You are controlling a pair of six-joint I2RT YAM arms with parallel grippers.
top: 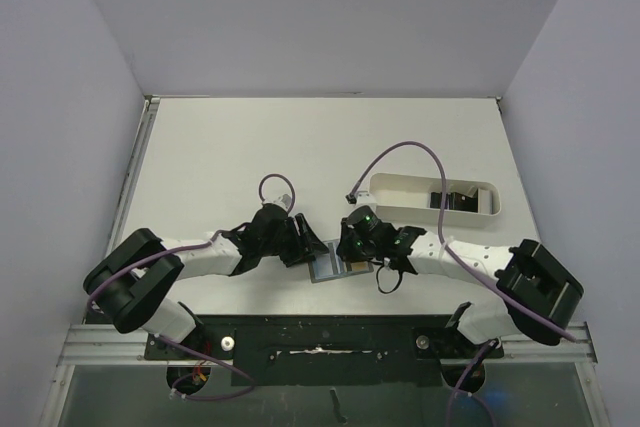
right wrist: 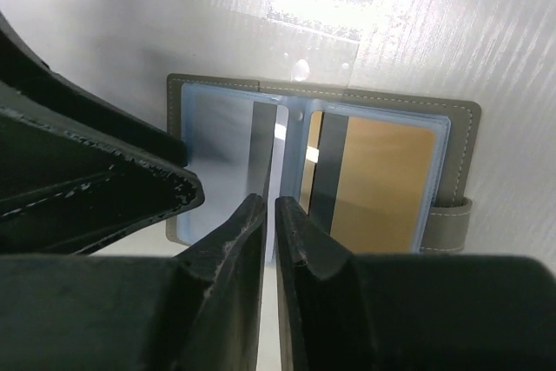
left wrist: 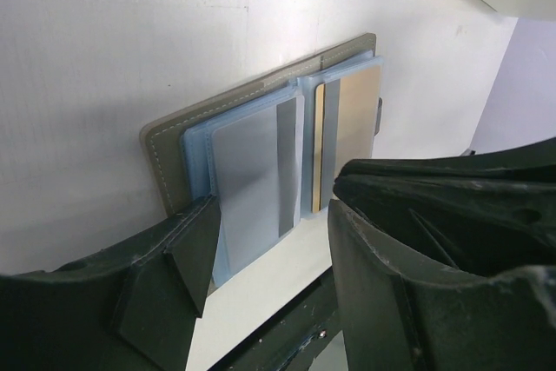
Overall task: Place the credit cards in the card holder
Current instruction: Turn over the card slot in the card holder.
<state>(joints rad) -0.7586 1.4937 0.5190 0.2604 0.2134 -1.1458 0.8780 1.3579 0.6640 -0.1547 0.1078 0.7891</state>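
Grey-olive card holder (right wrist: 321, 110) lies open at six o'clock, two cards (right wrist: 382, 171) pocketed. My left tool (left wrist: 271, 215) sits half open beside it; right tool (right wrist: 271, 206) pinched narrow, seemingly empty. Next: fetch dark cards (top: 455, 199) from the tray (top: 400, 187) at two o'clock.

Grey-olive card holder (left wrist: 163, 162) lies open flat, a silver card (left wrist: 248, 171) and a gold card (left wrist: 358, 119) in its pockets.

A white oblong tray (top: 400, 190) lies on the white table (top: 240, 137), beyond and to the right of the right fingers (top: 352, 247), well apart from them. A glossy pale patch (right wrist: 313, 6) marks the table beyond them. Grey walls (top: 330, 17) enclose the table.
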